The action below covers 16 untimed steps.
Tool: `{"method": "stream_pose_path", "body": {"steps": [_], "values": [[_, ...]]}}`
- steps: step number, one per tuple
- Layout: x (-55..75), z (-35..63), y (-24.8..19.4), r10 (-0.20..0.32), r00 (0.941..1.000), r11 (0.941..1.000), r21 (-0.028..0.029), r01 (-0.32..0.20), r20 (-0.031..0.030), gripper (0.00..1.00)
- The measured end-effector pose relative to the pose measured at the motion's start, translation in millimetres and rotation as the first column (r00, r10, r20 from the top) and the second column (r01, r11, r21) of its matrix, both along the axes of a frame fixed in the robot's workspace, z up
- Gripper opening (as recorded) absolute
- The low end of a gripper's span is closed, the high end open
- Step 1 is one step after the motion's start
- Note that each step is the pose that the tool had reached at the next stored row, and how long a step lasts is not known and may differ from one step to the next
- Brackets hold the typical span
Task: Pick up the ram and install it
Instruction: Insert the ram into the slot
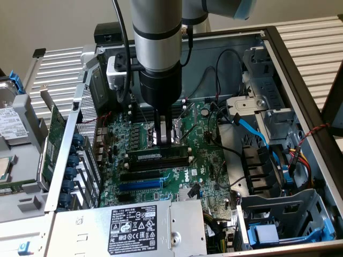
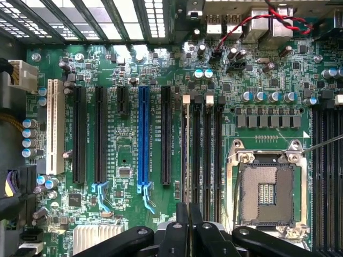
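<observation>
- Fingers (image 2: 182, 231) are closed together, tips at the top edge of the ram (image 1: 158, 156) (pinching or only pressing, I cannot tell).
- Ram stands upright among the black slots (image 1: 155, 167) on the green board (image 1: 206, 160).
- Risk, I think: if one end sits higher, a push may bend the stick or leave it half seated.

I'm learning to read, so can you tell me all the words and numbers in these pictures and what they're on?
Little text reads clearly.
Black sticker on the power supply: white print and signs, too small to read.
White label on the hard drive: too small.
White label on the ram: too small.
White print on the motherboard: "DELL"; the rest is too small.
</observation>
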<state>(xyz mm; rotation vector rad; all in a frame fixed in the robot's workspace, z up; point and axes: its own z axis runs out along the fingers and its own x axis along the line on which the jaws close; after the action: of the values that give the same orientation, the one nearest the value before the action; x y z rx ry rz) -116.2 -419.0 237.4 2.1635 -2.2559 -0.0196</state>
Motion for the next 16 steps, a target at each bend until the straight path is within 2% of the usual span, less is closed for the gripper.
{"method": "stream_pose_path", "body": {"steps": [16], "values": [[-0.2, -3.2, 0.3, 0.000, 1.0000, 1.0000, 0.0001, 0.000, 0.0001, 0.13]]}}
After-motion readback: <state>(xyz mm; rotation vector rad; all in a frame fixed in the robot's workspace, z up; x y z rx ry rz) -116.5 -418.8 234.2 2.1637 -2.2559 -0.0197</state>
